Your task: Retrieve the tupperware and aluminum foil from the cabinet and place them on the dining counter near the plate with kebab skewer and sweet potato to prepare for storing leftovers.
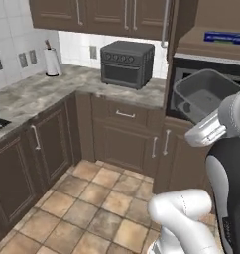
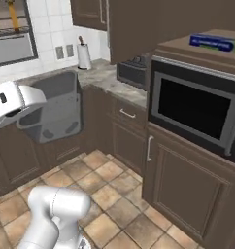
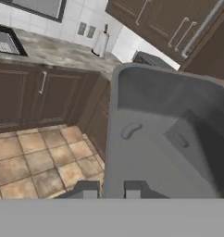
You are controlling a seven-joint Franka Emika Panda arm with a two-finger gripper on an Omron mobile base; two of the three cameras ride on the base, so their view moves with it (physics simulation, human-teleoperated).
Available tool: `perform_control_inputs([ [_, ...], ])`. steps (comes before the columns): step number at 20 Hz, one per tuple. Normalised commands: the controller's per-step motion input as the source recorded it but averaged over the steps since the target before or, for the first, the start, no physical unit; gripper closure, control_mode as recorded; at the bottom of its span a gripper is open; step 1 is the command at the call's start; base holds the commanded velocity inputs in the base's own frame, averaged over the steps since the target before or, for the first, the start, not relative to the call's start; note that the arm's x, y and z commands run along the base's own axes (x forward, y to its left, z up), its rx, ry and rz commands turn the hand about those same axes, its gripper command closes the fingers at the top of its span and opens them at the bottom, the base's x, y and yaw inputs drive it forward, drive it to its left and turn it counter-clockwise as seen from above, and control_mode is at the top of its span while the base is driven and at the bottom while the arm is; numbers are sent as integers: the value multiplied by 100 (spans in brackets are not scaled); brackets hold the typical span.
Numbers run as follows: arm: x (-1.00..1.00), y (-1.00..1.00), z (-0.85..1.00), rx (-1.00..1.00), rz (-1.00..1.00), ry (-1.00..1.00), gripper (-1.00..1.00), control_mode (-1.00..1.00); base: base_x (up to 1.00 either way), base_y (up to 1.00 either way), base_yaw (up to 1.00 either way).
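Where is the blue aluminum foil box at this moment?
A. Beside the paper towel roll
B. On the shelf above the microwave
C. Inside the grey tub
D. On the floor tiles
B: the aluminum foil lies on the brown shelf directly above the microwave, while the tupperware is held in the air by the gripper.

My left base camera sits behind the arm and looks forward and down over it toward the corner tabletop (image 1: 52,89), with the toaster oven (image 1: 127,63) beyond the tool (image 1: 204,130). My right base camera looks the same way from the other side, closer to the microwave (image 2: 197,109). Both share the paper towel roll (image 1: 52,61), the tiled floor (image 1: 92,198) and the tupperware (image 1: 206,94). My hand camera peers along the tool, very near the tub's wall.
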Motion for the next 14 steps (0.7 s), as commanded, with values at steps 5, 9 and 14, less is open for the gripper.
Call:
perform_control_inputs([
  [5, 0, 0, 0, 0, 0, 0, 100, 100, -17, 15, 85],
  [9, 0, 0, 0, 0, 0, 0, 100, 100, 14, 0, 89],
  [14, 0, 0, 0, 0, 0, 0, 100, 100, 34, 0, 86],
])
